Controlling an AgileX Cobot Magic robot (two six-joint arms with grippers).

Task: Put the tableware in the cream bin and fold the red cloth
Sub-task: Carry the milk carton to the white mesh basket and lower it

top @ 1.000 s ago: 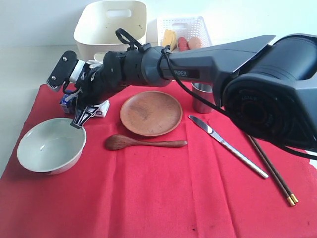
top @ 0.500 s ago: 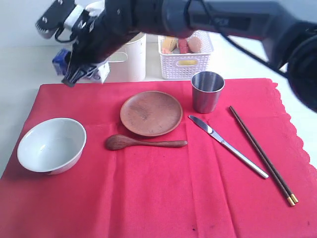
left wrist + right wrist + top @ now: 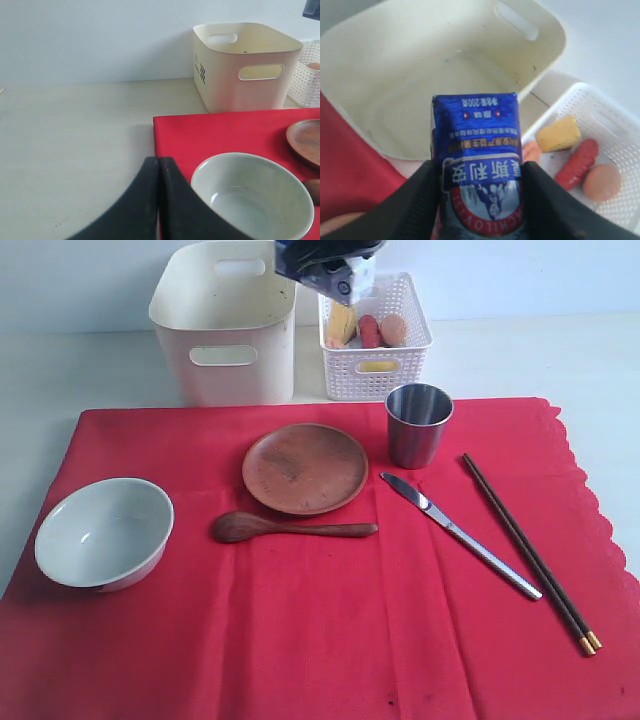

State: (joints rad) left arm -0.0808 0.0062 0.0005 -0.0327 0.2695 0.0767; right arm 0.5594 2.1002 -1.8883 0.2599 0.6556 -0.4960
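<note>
On the red cloth (image 3: 320,640) lie the pale bowl (image 3: 103,531), wooden plate (image 3: 305,468), wooden spoon (image 3: 290,528), steel cup (image 3: 418,424), table knife (image 3: 460,534) and chopsticks (image 3: 528,552). The cream bin (image 3: 225,320) stands behind the cloth and is empty (image 3: 410,85). My right gripper (image 3: 480,192) is shut on a blue packet (image 3: 479,162), held high between the bin and the white basket (image 3: 375,330); the packet shows at the top edge (image 3: 330,265). My left gripper (image 3: 159,165) is shut with nothing in it, held up near the bowl (image 3: 252,197) at the cloth's left edge.
The white lattice basket (image 3: 600,150) holds a cheese piece (image 3: 558,133), a sausage (image 3: 577,162) and an egg (image 3: 601,182). Pale tabletop (image 3: 75,140) extends left of the cloth. A wall runs behind the bin.
My right arm has lifted the blue packet from the cloth near the bowl and carried it up and right, to above the gap between bin and basket. The tableware has not moved.
</note>
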